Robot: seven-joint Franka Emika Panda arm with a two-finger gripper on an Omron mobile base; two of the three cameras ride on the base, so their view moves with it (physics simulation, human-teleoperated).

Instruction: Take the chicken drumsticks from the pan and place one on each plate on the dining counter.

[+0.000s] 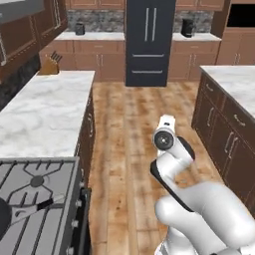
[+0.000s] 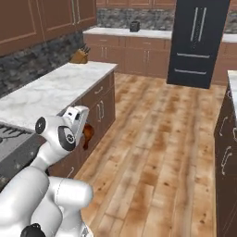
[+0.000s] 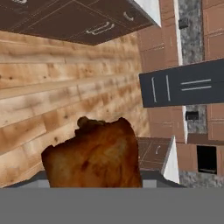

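Observation:
My gripper (image 2: 84, 131) is shut on one of the chicken drumsticks (image 2: 88, 136), a lumpy golden-brown piece that hangs over the wooden floor beside the stove-side cabinets. In the hand view the same drumstick (image 3: 94, 155) sits large at the bottom and is partly hidden by my gripper. The black pan (image 1: 3, 219) lies at the lower left on the stove, its handle pointing right. The dining counter (image 1: 234, 82), marble-topped with a dark brown base, stands across the aisle at the right. The plates are out of view.
A long marble counter (image 1: 45, 109) runs along the left wall, with a knife block (image 1: 50, 64) at its far end. A dark fridge (image 1: 149, 40) stands at the back. A wide wooden floor aisle (image 1: 129, 129) lies between the two counters.

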